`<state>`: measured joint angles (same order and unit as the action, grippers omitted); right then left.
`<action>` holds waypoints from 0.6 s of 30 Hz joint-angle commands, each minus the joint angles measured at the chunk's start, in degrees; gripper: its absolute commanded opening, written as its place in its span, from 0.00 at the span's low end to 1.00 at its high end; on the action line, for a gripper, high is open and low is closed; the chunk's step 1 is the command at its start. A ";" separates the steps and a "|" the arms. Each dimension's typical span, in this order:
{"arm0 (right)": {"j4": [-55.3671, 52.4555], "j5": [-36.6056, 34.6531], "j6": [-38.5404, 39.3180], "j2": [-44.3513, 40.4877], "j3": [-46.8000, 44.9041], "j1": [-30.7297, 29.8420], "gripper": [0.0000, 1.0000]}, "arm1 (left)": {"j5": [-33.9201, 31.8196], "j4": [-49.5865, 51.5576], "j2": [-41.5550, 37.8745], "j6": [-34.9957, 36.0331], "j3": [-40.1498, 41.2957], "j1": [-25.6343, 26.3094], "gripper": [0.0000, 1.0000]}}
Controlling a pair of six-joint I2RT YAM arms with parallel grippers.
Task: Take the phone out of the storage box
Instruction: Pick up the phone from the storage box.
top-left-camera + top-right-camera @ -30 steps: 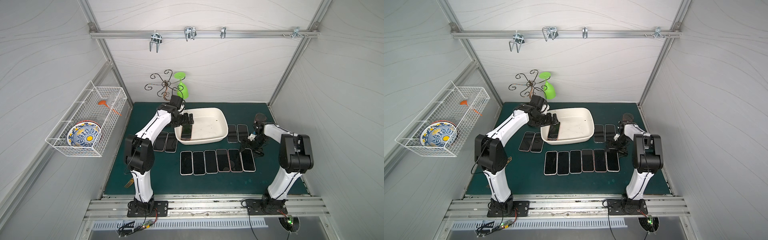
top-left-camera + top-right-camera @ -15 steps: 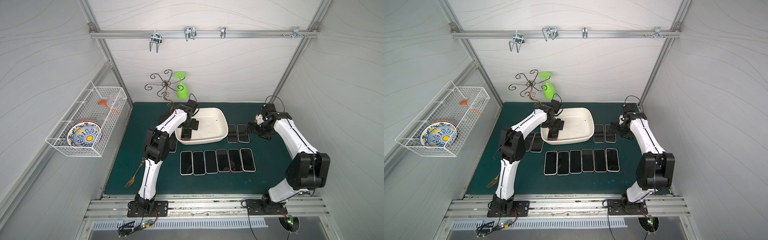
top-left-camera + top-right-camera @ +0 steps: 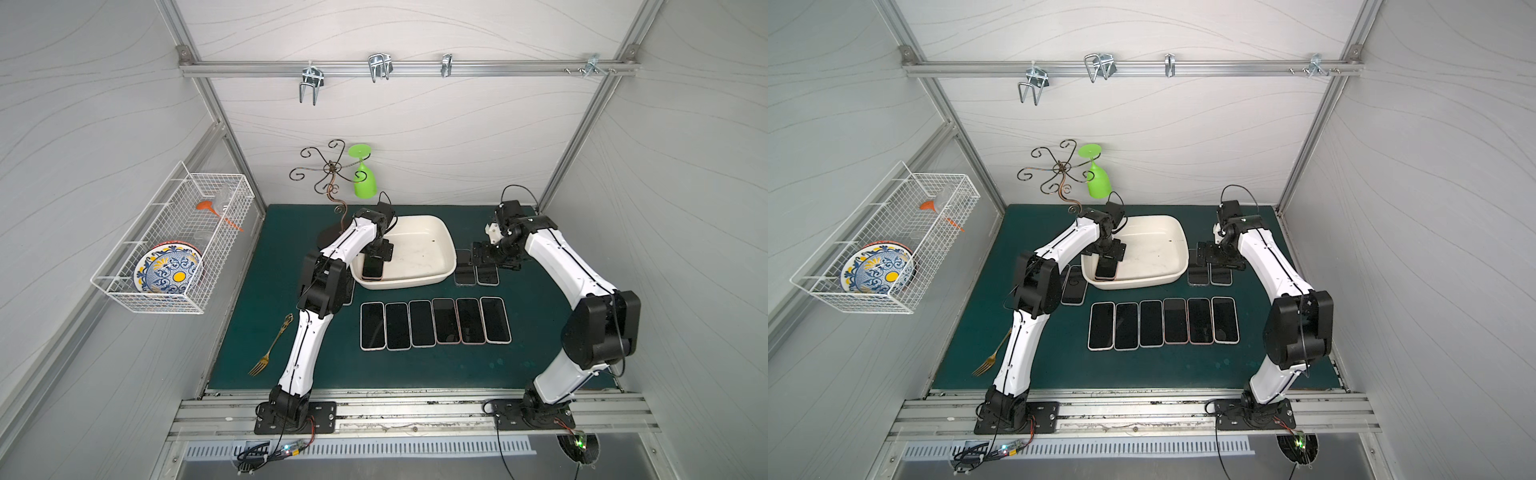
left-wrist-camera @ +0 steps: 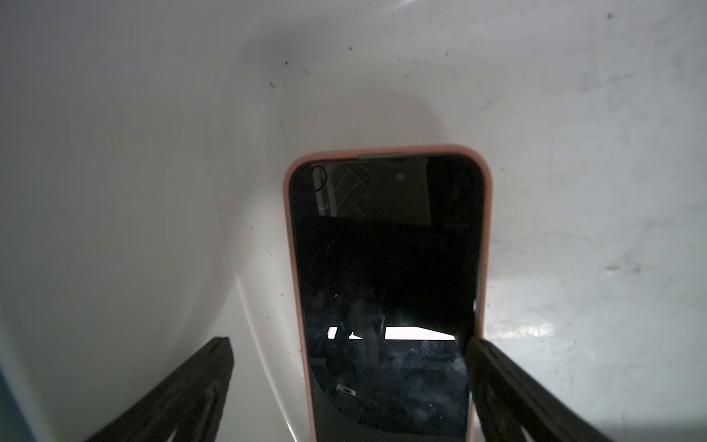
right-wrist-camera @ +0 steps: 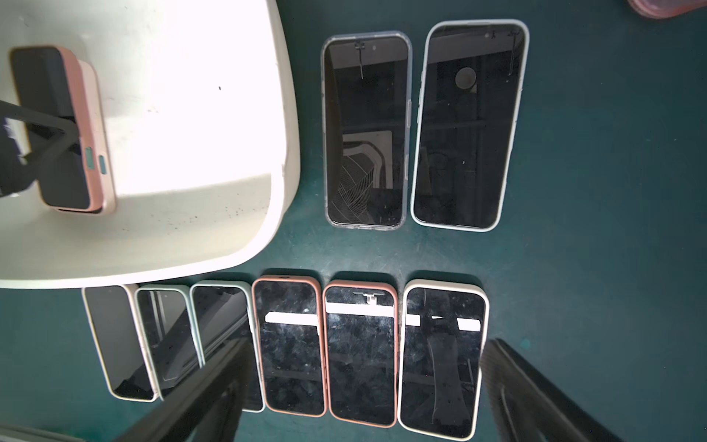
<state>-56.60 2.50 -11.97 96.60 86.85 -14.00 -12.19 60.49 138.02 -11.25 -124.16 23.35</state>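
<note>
Mara: Both arms have shifted over the last second. The left elbow has swung inward, the left claw (image 4: 348, 342) has settled lower inside the storage box (image 3: 409, 284), and the right claw (image 5: 369, 348) has drifted toward the box's side.

Jon: Is the left one gripping yet?

Mara: No. Its fingers (image 4: 183, 386) are spread wide, one along each long side of the phone (image 4: 386, 248). One looks to be at the case's edge and the other is well apart. I read that as lining up to pinch across the width.

Jon: Where does the phone lie?

Mara: It lies screen up in the box's near corner on the left arm's side, close to the wall.

Jon: And the right claw?

Mara: It is open and empty, hanging over the row of phones (image 3: 435, 322) on the worktop (image 3: 415, 368), probably just keeping clear.

Jon: What do the wrist cameras add?

Mara: The right wrist view shows the phone's side buttons (image 5: 88, 157) and what seems to be a paler phone (image 5: 100, 126) underneath it, which the left wrist view hides. Only a top view shows two more phones (image 3: 1074, 286) by the left elbow.
</note>
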 commanded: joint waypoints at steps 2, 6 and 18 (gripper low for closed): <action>-1.41 0.28 1.53 0.68 2.04 -1.07 0.98 | 2.70 -0.86 3.04 -0.85 -1.12 0.03 1.00; -1.86 0.51 2.02 0.90 3.35 -1.94 0.99 | 3.44 -0.52 3.13 -1.67 -1.28 0.02 1.00; -2.45 0.85 2.65 1.74 5.39 -4.74 0.99 | 7.86 -1.23 1.35 -4.14 -1.90 -0.41 1.00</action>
<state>-57.12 2.79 -10.39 97.32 90.98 -17.85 -6.28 57.63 137.16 -14.61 -122.32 22.81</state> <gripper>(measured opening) 0.986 0.996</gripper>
